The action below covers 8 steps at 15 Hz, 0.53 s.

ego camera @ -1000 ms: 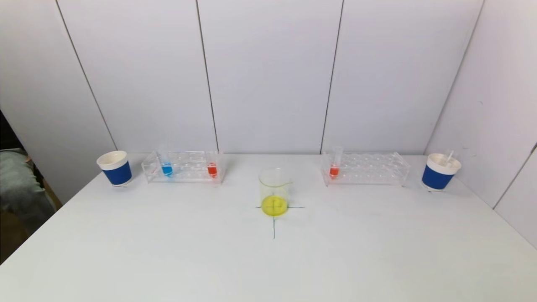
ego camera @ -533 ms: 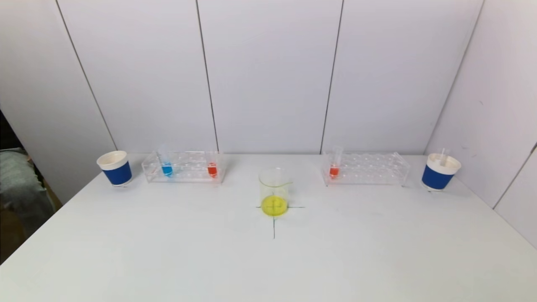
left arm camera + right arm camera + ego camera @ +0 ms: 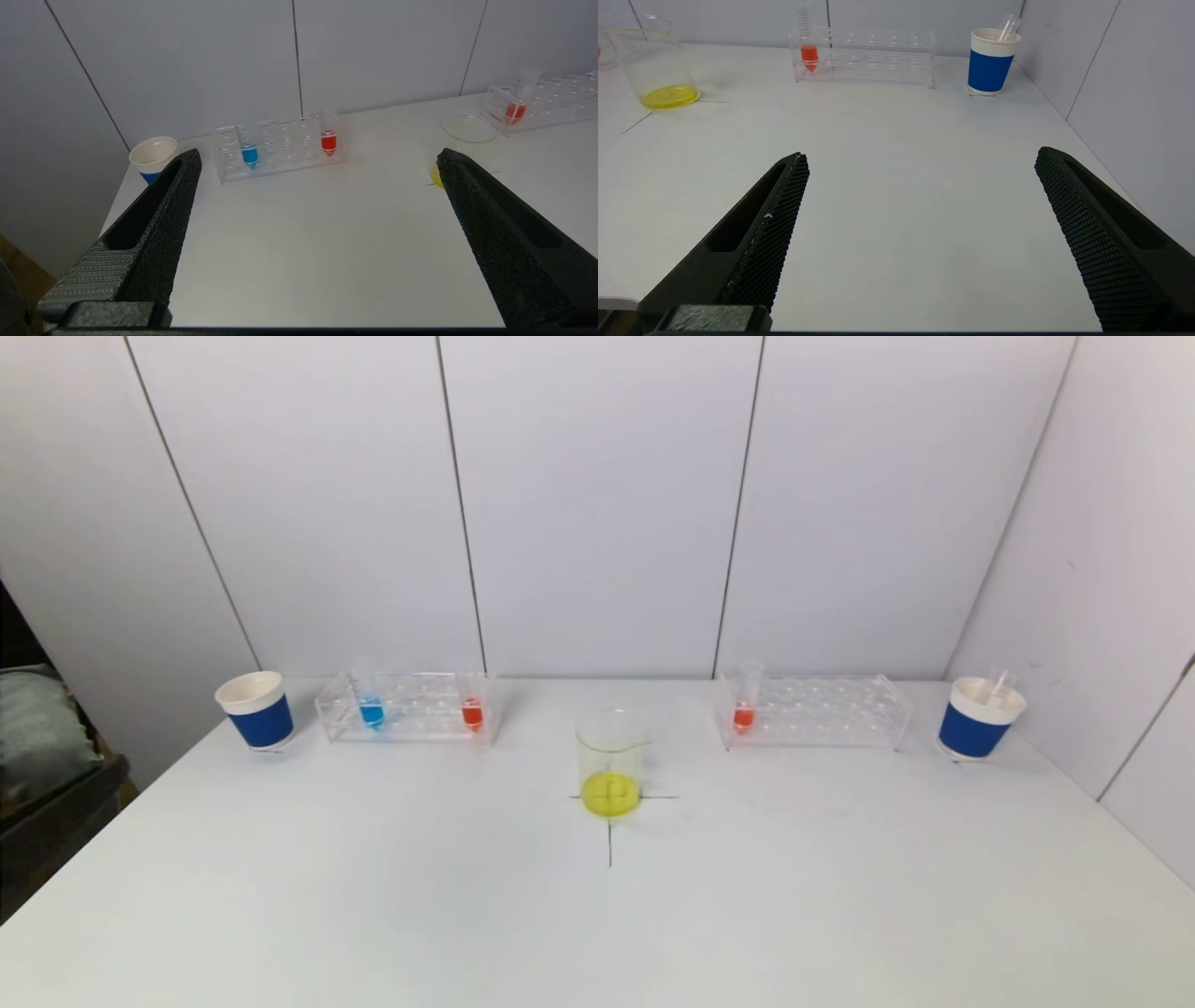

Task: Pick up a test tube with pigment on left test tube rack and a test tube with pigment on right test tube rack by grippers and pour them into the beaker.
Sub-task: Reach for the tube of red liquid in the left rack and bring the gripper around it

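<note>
**Head view: no tube picked yet, both arms back off the table**

Head view shows neither arm over the table [image 3: 373, 915]. Left test tube rack [image 3: 408, 707] sits at the back left with a blue-pigment tube [image 3: 372, 709] and a red-pigment tube [image 3: 472, 711] upright in it. Right test tube rack [image 3: 812, 711] at the back right holds one orange-red tube [image 3: 743, 709] at its inner end. Beaker [image 3: 611, 761] stands between the racks, nearer the robot, on a drawn cross, with a shallow yellow layer at the bottom. A blue paper cup [image 3: 257, 709] stands outside the left rack, and another cup [image 3: 977, 717] with an empty tube leaning in it stands outside the right rack.

Left gripper [image 3: 317, 163]: fingers spread wide, nothing between them, well short of the left rack. Right gripper [image 3: 920, 158]: same, wide apart, empty, well short of the right rack.

Progress: judged at the start. All pigment tubes seated in racks. Left to do: reach, grasp one tube per side, lift, carry to beaker, pour both.
</note>
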Tool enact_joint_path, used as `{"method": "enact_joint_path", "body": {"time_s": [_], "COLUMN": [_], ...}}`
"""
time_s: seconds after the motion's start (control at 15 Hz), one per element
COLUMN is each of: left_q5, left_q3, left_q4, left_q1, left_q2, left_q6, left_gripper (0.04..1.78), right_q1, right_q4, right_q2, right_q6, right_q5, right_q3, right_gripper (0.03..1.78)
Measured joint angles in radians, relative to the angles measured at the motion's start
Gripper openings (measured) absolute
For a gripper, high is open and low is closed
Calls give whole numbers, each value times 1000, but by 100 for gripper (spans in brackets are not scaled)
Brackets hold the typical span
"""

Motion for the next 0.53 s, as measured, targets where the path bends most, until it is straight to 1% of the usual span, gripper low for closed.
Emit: {"method": "enact_joint_path", "body": {"time_s": [0.33, 0.53], "left_q5": [-107, -124], "left_q3": [26, 42], "left_q4": [-238, -398], "left_q1": [-1, -1], "left_q2": [273, 453], "left_q6": [2, 1], "left_gripper": [176, 176], "right_q1": [0, 0], "right_q4": [0, 0], "right_q2": [0, 0], "right_q6": [0, 0], "right_q5": [0, 0], "right_q3": [0, 0], "right_gripper": [176, 176]}}
